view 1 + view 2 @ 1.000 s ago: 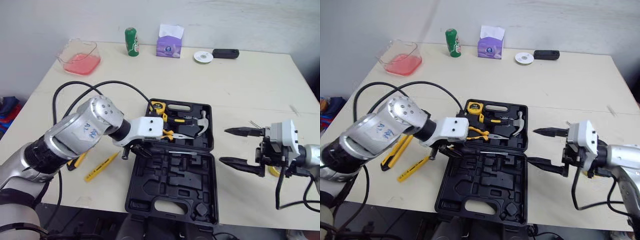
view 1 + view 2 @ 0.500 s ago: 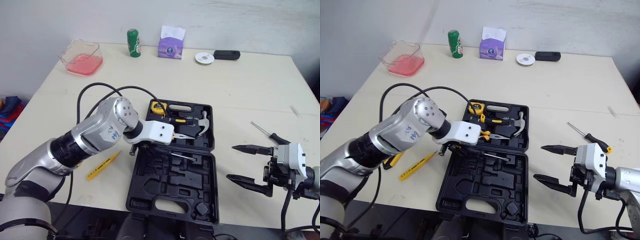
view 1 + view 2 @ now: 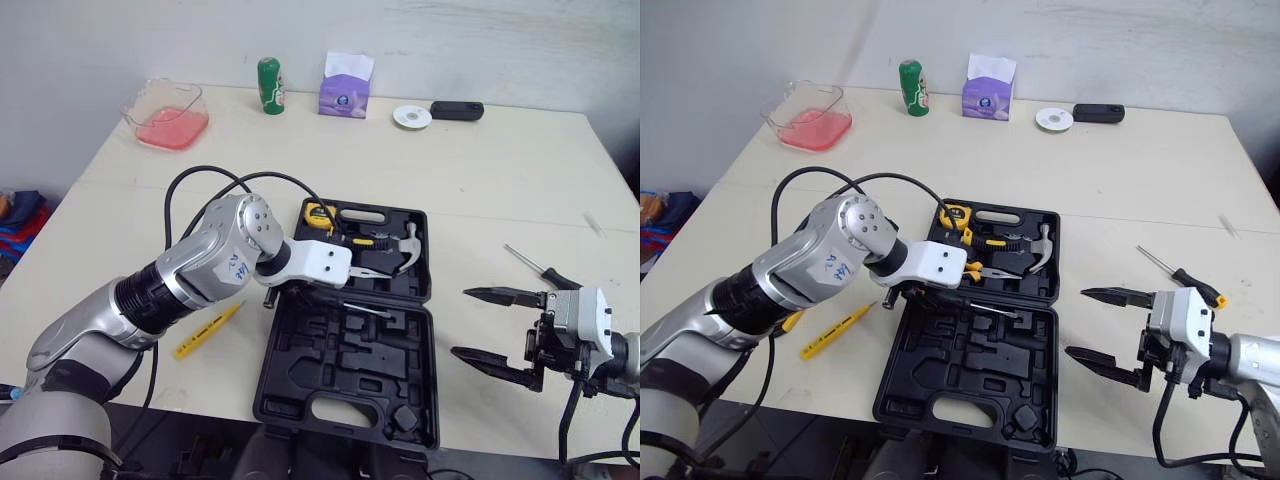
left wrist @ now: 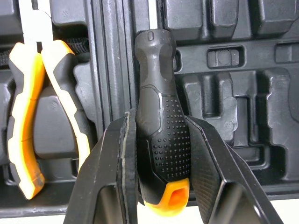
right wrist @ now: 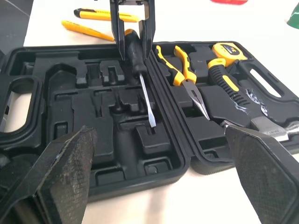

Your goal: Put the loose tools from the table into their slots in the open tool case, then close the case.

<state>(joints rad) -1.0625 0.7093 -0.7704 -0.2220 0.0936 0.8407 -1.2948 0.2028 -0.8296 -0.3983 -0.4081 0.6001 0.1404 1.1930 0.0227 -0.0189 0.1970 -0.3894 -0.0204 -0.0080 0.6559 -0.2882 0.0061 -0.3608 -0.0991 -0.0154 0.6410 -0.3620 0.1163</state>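
Screwdriver (image 4: 161, 140), black grip w/ orange butt, was clamped btwn the two fingers of the left gripper (image 4: 160, 116), pads pressing on either side of the handle. It was held over the near half of the open tool case (image 3: 350, 385), right by the hinge, w/ the shaft running along the hinge line toward the robot's right. Its tip sat at a small recess; couldn't tell if it touched the tray.

Just across the hinge, in the far half, yellow-handled pliers (image 4: 28, 140), a hammer (image 3: 405, 245) and a tape measure (image 3: 318, 212) lay in their slots. The case lay flat on the table (image 3: 480, 190). To its left a yellow tool (image 3: 207, 332) lay on the tabletop, apart from the case.

Right gripper (image 3: 458, 321) hovered off the case's right side, fingers spread wide, nothing btwn them. Just beyond it a second screwdriver (image 3: 1190, 280) lay loose on the table. Along the far edge stood a green can (image 3: 268, 85), a purple tissue box (image 3: 346, 88) and a clear tub w/ pink contents (image 3: 165, 113).
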